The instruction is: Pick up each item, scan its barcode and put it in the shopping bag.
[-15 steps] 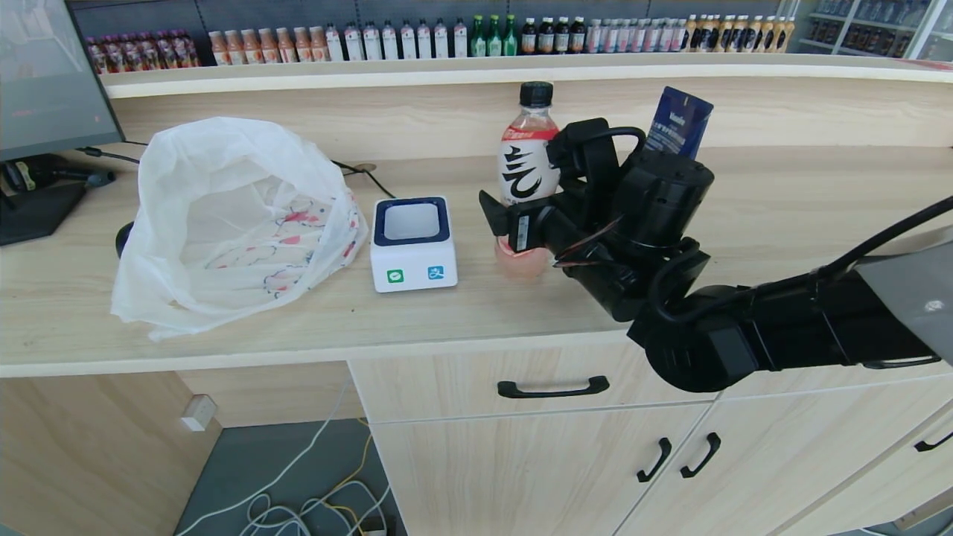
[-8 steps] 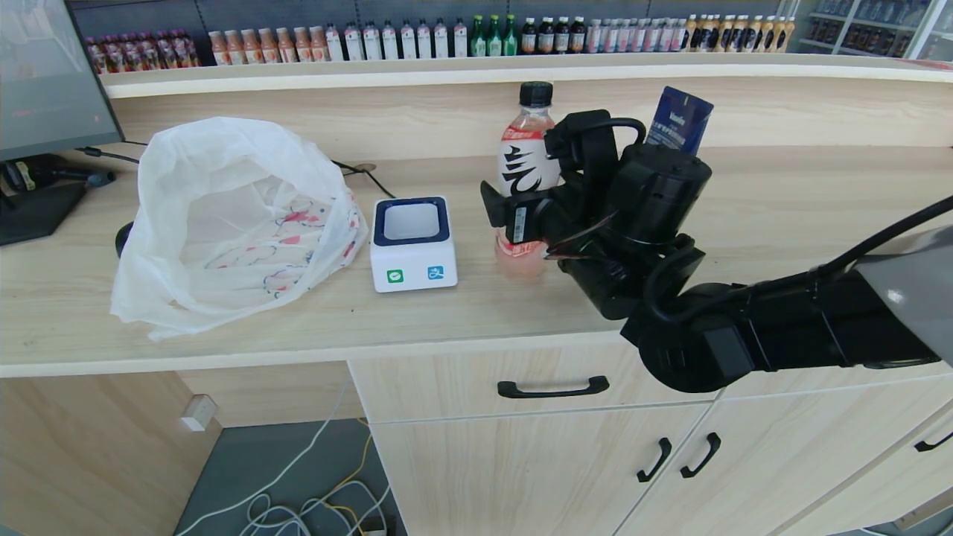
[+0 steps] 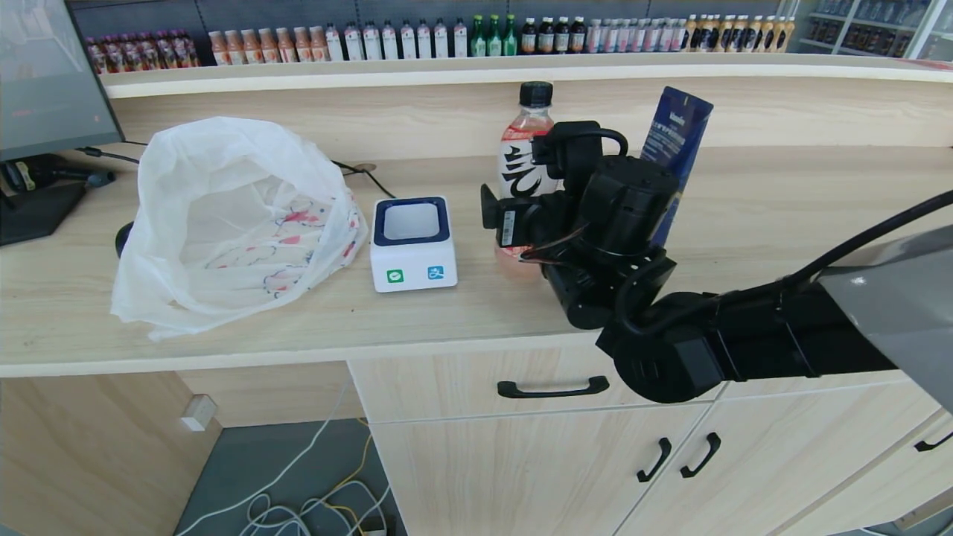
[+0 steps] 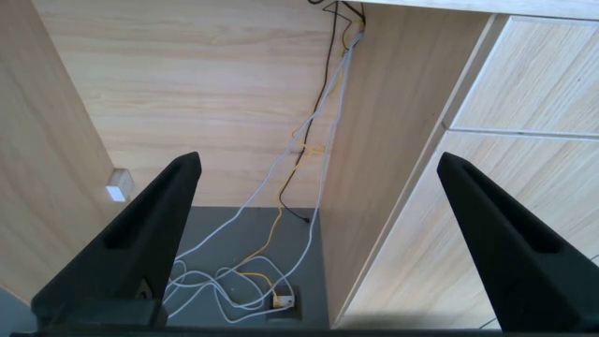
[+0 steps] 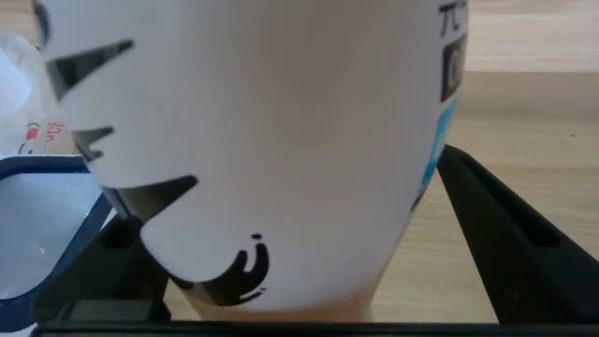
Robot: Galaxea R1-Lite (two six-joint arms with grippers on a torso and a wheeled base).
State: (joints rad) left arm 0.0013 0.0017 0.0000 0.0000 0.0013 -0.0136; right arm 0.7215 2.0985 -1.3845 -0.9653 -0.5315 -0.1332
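Checkout counter (image 3: 782,201) with one item between open gripper fingers. The bottle (image 3: 527,160), black-capped and holding pink liquid, stands upright near the middle of the counter, closer to its back edge. Its white label carries large black brush-stroke characters under a red band, and in the right wrist view (image 5: 281,140) a thin blue strip with small print runs down the label's side. The right gripper (image 3: 521,223) encloses the bottle's lower half; its two fingers (image 5: 496,243) are on opposite sides of the bottle, not yet closed onto it. The base still rests on the countertop.

Just left of the bottle sits the white scanner (image 3: 413,242), with a dark blue rim around its window and a green and a blue icon on its front face. Farther left, the white shopping bag (image 3: 231,216), printed in red and blue, stands open. A dark blue packet (image 3: 674,149) rises behind the right arm, partly hidden by it.

The left gripper (image 4: 318,243) hangs below the counter's front edge, its fingers (image 4: 140,243) spread wide with nothing between them, over loose cables (image 4: 281,197).
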